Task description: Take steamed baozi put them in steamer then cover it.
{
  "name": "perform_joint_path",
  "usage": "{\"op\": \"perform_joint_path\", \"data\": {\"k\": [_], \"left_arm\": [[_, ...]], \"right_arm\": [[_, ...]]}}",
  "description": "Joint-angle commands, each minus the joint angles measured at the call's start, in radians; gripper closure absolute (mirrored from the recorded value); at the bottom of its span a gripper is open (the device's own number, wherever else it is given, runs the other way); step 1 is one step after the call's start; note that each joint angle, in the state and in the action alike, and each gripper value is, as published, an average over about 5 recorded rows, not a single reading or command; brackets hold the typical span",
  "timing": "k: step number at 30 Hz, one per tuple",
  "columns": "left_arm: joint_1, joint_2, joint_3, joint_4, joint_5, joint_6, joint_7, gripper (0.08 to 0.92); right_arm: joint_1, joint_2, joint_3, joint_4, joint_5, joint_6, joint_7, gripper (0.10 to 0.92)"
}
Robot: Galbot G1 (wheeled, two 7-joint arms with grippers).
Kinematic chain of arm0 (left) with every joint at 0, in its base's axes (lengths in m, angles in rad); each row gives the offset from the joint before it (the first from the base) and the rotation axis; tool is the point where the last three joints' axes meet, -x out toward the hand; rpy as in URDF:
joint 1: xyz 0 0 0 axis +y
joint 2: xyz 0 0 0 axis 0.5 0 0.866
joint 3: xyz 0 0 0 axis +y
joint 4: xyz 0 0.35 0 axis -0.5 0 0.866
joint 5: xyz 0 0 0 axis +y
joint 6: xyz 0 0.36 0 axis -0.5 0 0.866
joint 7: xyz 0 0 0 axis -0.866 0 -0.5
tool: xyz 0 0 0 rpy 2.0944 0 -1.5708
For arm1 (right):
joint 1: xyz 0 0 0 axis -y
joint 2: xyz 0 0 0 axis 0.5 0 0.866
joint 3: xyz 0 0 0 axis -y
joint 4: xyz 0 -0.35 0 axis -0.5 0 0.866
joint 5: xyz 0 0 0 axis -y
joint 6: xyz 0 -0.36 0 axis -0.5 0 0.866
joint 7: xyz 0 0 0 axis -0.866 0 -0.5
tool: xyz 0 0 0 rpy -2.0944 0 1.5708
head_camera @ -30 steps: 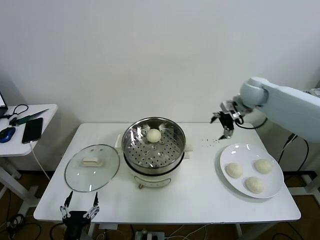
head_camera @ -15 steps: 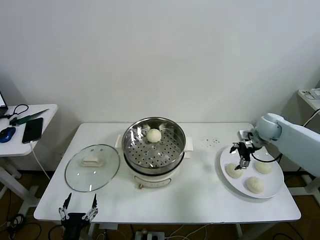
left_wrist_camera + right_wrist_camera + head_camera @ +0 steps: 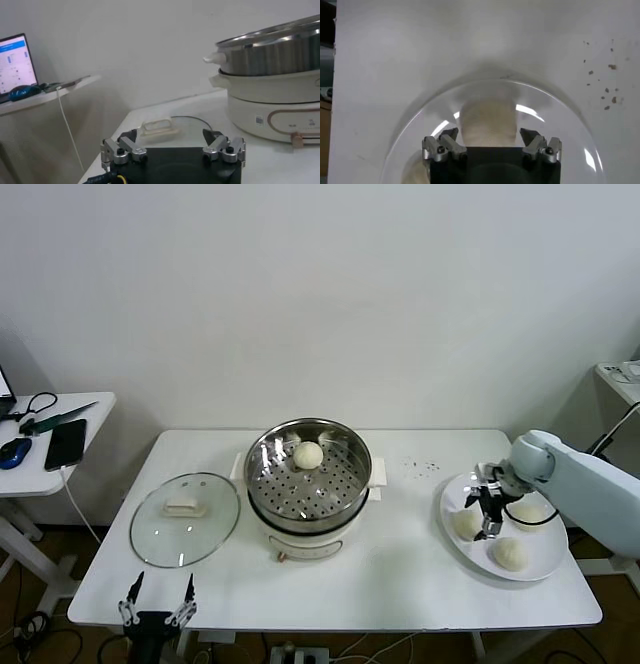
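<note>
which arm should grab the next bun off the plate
Right. Its pincer hangs open straddling a steamed baozi on the plate; the left pincer waits at the table's near edge.

My head camera looked down at the whole table (image 3: pixel 400 584). My left wrist camera sat low, seeing the steamer (image 3: pixel 272 85) sideways. My right one looked straight down, close over the plate (image 3: pixel 410 125).

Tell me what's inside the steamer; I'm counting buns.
One baozi sits on the steamer's perforated tray, toward the back. Nothing else shows there; whatever is beneath the tray is hidden.
</note>
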Motion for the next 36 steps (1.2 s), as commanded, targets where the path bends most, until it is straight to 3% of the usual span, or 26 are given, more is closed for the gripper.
{"op": "perform_joint_path", "data": {"k": [1,5,13,19,27,36], "left_arm": [[0.002,-0.002,0.001,0.001,0.005,0.0,-0.001,0.177],[0.007,-0.002,0.001,-0.003,0.005,-0.001,-0.004,0.177],[0.013,-0.003,0.002,-0.007,0.004,-0.006,-0.005,0.177],[0.022,-0.002,0.006,-0.02,0.002,-0.004,-0.005,0.177],[0.032,0.0,0.027,-0.027,0.01,-0.009,-0.002,0.177],[0.038,0.002,0.054,-0.05,0.033,-0.016,0.002,0.177]], "right_arm": [[-0.031,0.019,0.021,-0.034,-0.02,0.003,-0.002,0.259],[-0.023,0.015,0.012,-0.033,-0.009,0.008,-0.005,0.321],[0.078,-0.01,-0.056,-0.004,0.098,-0.006,-0.004,0.34],[0.369,0.005,-0.264,0.021,0.291,-0.034,-0.003,0.346],[0.799,0.185,-0.609,0.017,0.602,-0.06,0.002,0.347],[0.899,0.438,-0.683,0.029,0.806,-0.123,0.039,0.347]]}}
